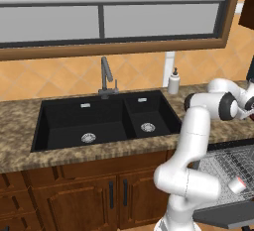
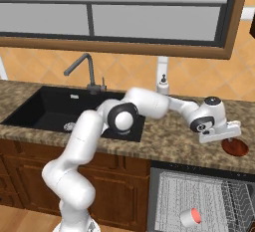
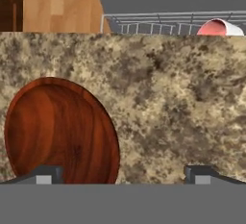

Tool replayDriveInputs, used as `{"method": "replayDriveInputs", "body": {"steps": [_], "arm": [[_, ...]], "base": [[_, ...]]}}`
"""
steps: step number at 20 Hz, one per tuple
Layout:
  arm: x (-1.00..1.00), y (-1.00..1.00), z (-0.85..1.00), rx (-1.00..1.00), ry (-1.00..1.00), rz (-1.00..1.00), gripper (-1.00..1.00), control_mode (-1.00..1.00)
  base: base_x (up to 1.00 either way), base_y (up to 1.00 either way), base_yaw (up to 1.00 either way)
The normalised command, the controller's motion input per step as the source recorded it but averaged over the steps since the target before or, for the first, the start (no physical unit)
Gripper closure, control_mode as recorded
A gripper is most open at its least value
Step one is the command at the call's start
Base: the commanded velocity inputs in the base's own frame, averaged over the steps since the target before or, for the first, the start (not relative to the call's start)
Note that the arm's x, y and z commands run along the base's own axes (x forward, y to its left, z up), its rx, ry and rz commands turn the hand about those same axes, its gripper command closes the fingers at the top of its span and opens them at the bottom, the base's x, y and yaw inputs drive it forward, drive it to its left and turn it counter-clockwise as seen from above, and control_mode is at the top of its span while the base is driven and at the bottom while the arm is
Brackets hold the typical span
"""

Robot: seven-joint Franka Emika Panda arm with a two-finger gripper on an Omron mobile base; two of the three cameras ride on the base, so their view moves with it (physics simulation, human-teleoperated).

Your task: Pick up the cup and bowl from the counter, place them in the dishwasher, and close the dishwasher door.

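Hand view: gripper (image 3: 123, 174), jaws apart, hovers over the wooden bowl (image 3: 60, 129) on the counter (image 3: 182, 103). Cup (image 2: 190, 217) already lies in the dishwasher (image 2: 199, 196) rack. Next, likely lowering over the bowl's rim to grasp it.

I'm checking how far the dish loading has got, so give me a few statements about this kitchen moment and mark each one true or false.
1. The cup lies on its side on the dishwasher rack. True.
2. The bowl is already in the dishwasher. False: it sits on the counter, above the open dishwasher.
3. The gripper is shut on the bowl. False: its fingers stand apart and hold nothing; one fingertip is over the bowl's near edge.
4. The dishwasher door is open. True.
5. A soap bottle stands on the counter behind the sink. True.
6. The cup stands in the sink. False: it is on the rack.
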Motion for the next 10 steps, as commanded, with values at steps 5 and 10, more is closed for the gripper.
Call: {"method": "replayDriveInputs", "body": {"steps": [5,10], "arm": [[0.07,-0.23,-0.18,0.0,0.0,0.0,-1.0,-1.0],[0.03,0.0,-0.28,0.0,0.0,0.0,-1.0,-1.0]], "base": [[0.0,0.0,0.0],[0.0,0.0,0.0]]}}
